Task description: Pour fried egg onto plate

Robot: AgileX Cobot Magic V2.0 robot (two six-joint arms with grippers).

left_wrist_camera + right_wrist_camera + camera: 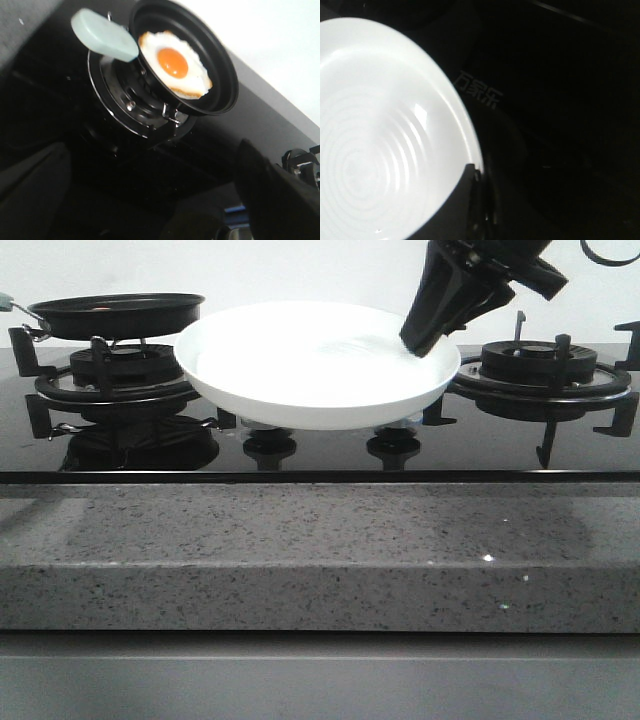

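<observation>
The fried egg [175,65] lies flat in the black frying pan [220,85], which sits on the left burner [115,370] with its pale handle [104,35] sticking out. Just beside the pan, the white plate [300,390] stands between the two burners, and my right gripper [425,340] is down at its right rim, one finger [465,200] over the edge, though I can't tell if it's clamped. My left gripper shows only dark blurred fingers [270,195], spread unclear, holding nothing I can see.

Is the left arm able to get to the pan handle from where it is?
Probably yes. The pale handle of the pan holding the fried egg sticks out toward the left wrist camera with nothing covering it.
</observation>
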